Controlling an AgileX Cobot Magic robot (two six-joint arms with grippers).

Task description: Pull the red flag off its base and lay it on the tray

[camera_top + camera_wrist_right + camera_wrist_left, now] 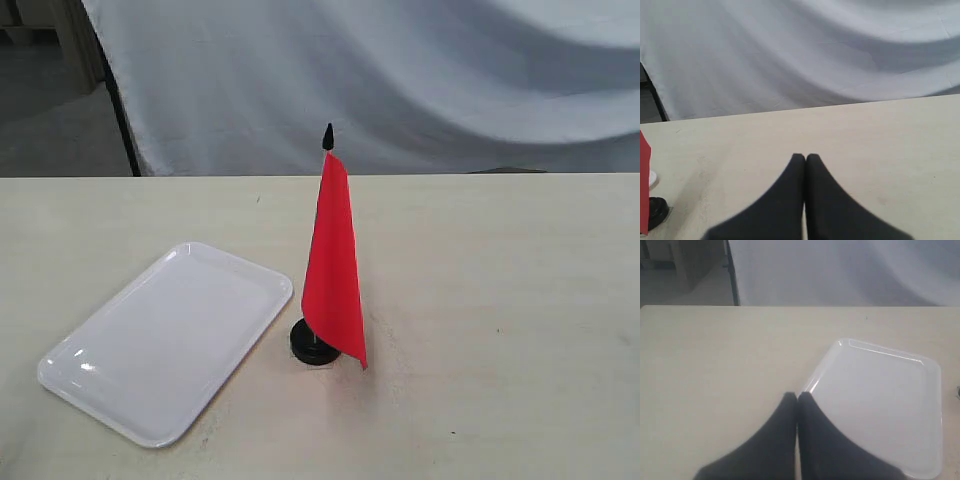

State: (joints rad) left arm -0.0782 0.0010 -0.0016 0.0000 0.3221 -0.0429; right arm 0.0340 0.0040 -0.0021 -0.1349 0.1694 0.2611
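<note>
The red flag (333,268) stands upright in its round black base (311,343) near the middle of the table, black tip on top. Just left of it lies the white tray (160,340), with nothing in it. Neither gripper shows in the exterior view. In the left wrist view my left gripper (797,396) is shut on nothing, its tips over the near edge of the tray (885,400). My right gripper (805,157) is likewise shut and holds nothing, above bare table; the red flag (644,185) and the base (656,211) peek in at that view's edge.
A pale wooden table (500,300) carries everything. Behind its far edge hangs a white cloth backdrop (400,80), with a black stand leg (122,120) at the back left.
</note>
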